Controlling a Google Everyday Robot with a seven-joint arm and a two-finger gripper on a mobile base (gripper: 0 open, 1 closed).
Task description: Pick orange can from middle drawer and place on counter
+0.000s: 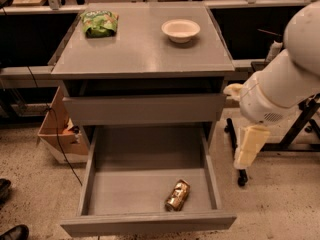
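Note:
The orange can (177, 195) lies on its side on the floor of the middle drawer (125, 191), near the front right corner. The drawer is pulled wide open. The counter (140, 49) is the grey top of the cabinet above it. My white arm comes in from the right. My gripper (248, 151) hangs pointing down beside the cabinet's right side, outside the drawer, up and to the right of the can. It holds nothing that I can see.
A green snack bag (99, 23) lies at the counter's back left and a white bowl (180, 30) at its back right. A shut drawer front (145, 109) sits above the open drawer. A cardboard box (57, 134) stands left, a black stand (295, 134) right.

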